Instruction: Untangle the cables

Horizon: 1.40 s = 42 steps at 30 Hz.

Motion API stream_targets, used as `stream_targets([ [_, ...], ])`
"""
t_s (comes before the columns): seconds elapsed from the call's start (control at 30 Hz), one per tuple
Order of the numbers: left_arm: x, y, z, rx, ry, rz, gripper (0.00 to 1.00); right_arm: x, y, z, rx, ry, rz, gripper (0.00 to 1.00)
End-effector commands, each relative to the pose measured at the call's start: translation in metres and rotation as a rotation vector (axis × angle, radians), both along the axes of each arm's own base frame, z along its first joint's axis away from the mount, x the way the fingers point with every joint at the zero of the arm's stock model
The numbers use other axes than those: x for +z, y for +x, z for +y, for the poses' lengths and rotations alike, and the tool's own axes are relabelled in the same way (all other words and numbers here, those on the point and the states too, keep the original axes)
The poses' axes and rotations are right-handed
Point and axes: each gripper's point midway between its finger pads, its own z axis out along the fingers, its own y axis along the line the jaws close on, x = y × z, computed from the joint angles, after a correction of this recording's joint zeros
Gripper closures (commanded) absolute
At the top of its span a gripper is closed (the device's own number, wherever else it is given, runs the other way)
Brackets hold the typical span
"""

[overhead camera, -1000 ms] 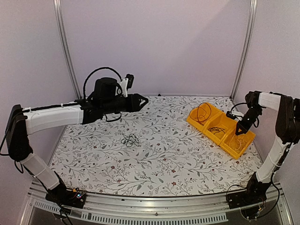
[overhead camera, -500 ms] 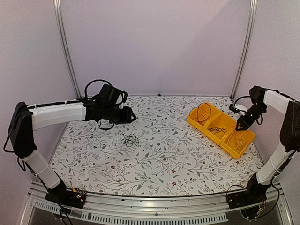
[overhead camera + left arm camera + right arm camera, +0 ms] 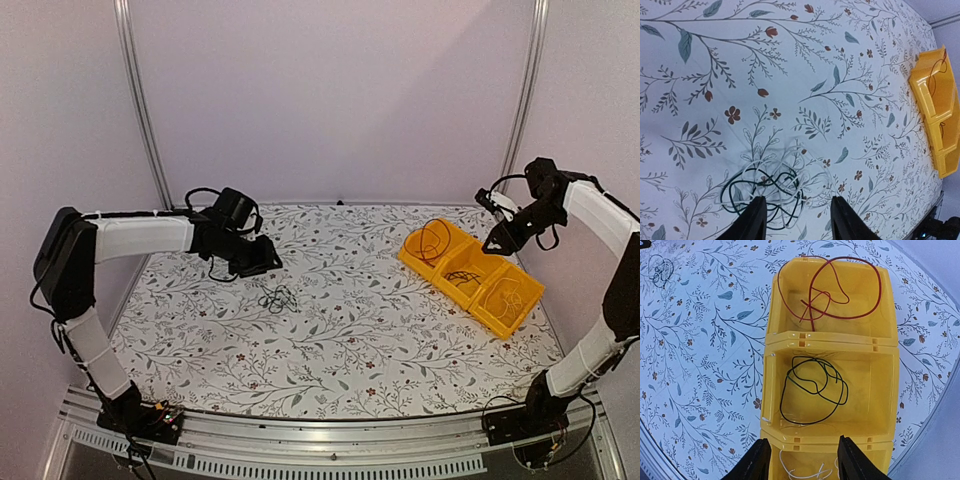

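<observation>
Cables (image 3: 771, 187): thin, glossy black-and-white loops on floral tablecloth (image 3: 790, 75)

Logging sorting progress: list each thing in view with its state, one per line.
Tangled clump: knotted, dark and white wires, lying on the table.
Red cable: loose, alone in an end compartment.
Black cable: coiled, alone in the middle compartment.
White cable: in the other end compartment, partly visible.
Yellow bin: upright, three compartments occupied.
Left gripper: open, empty, over the clump.
Right gripper: open, empty, over the bin.

The left hand (image 3: 798, 202), partly open, hangs above the cables (image 3: 771, 186) on floral cloth (image 3: 790, 75).
</observation>
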Motion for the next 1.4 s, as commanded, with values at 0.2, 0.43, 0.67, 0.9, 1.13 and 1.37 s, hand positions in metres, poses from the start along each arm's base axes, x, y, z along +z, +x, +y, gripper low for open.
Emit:
stream_targets([
  [0.2, -0.004, 0.029, -0.036, 0.073, -0.184, 0.087, 0.6, 0.021, -0.004, 0.02, 0.045, 0.084, -0.023, 0.48],
  [0.43, -0.026, 0.029, -0.033, 0.163, -0.161, 0.188, 0.6, 0.018, -0.008, 0.02, 0.047, 0.079, -0.022, 0.48],
  [0.67, -0.041, 0.034, -0.037, 0.178, -0.14, 0.227, 0.61, 0.017, -0.007, 0.02, 0.047, 0.082, -0.022, 0.48],
  [0.9, -0.048, 0.051, -0.046, 0.156, -0.134, 0.186, 0.85, 0.017, -0.004, 0.023, 0.054, 0.098, -0.019, 0.48],
  [1.13, 0.017, 0.061, -0.075, -0.041, -0.158, -0.033, 1.0, 0.061, 0.032, 0.038, 0.08, 0.055, -0.2, 0.49],
  [1.37, 0.1, 0.027, -0.068, -0.153, -0.237, -0.209, 1.0, 0.156, 0.073, 0.073, 0.025, 0.346, -0.427, 0.17],
])
